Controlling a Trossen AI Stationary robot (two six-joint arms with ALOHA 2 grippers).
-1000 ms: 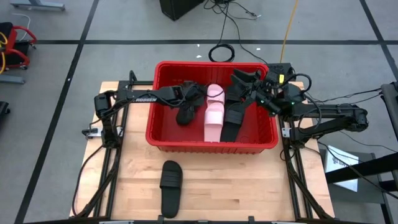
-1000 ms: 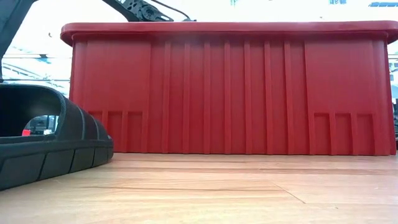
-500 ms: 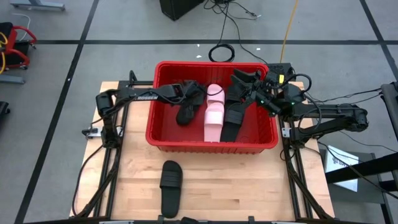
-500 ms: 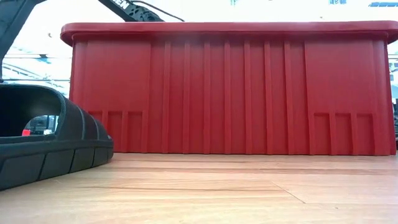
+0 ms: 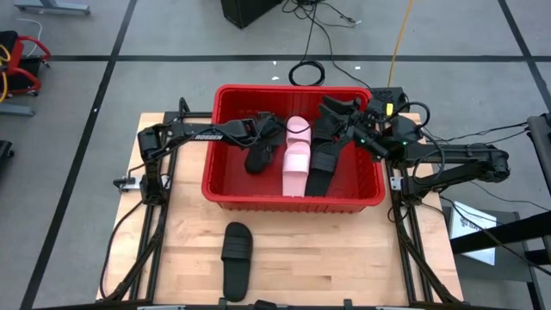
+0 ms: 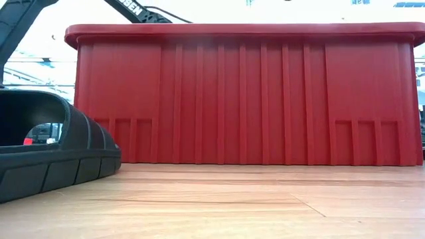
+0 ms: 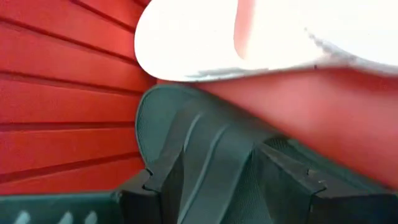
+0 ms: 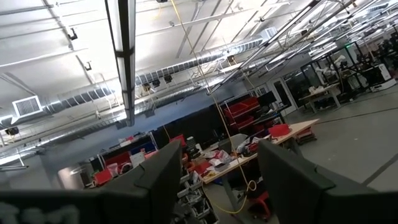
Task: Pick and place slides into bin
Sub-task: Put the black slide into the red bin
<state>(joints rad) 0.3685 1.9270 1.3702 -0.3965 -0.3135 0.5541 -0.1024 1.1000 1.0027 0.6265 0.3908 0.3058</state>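
**Slides gathered in the red bin, one black slide left on the counter**

The bin [image 5: 294, 200] was a ribbed, rimmed red plastic crate that sat toward the far edge of the pale wood-plank counter [image 5: 344, 258]. Inside it a light pink slide [image 5: 296, 162] lay with its long axis running from the far wall to the near wall, smooth and rounded at both ends. A black slide [image 5: 320, 165] lay just beside it on the right, roughly parallel and a little slanted. Another black slide [image 5: 258, 155] lay to the pink one's left, under the left gripper [image 5: 266, 129].

The left gripper reached into the bin from the counter's left side; its jaws stood apart around the grooved black strap in the left wrist view, touching it or not I cannot tell. The right gripper [image 5: 331, 108] hovered over the bin's far right corner, jaws partly open and empty.

A lone black slide [image 5: 236, 260] rested near the counter's near edge, long axis running near to far, with a ridged sidewall and one wide arched strap.
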